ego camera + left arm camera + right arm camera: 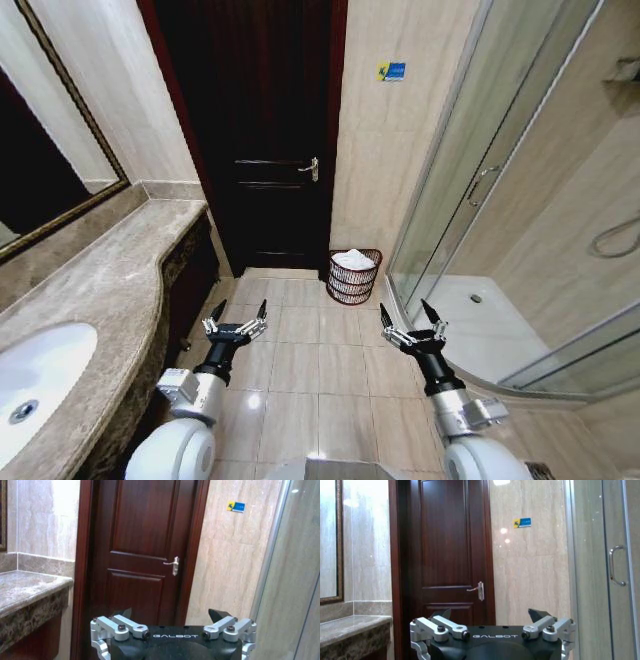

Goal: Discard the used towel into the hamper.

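The hamper (354, 277), a small round reddish-brown slatted basket, stands on the floor against the wall right of the door. A white towel (353, 259) lies bunched inside it, showing above the rim. My left gripper (240, 314) hovers open over the floor tiles, well short of the hamper and to its left. My right gripper (409, 311) is open too, held level with the left one, nearer than the hamper and a little to its right. Both hold nothing. In the wrist views the left gripper (171, 614) and right gripper (490, 614) face the door with fingers spread.
A dark wooden door (262, 140) is shut straight ahead. A marble counter (100, 300) with a white sink (35, 375) runs along the left. A glass shower enclosure (480, 200) stands on the right. Tiled floor (310, 370) lies between them.
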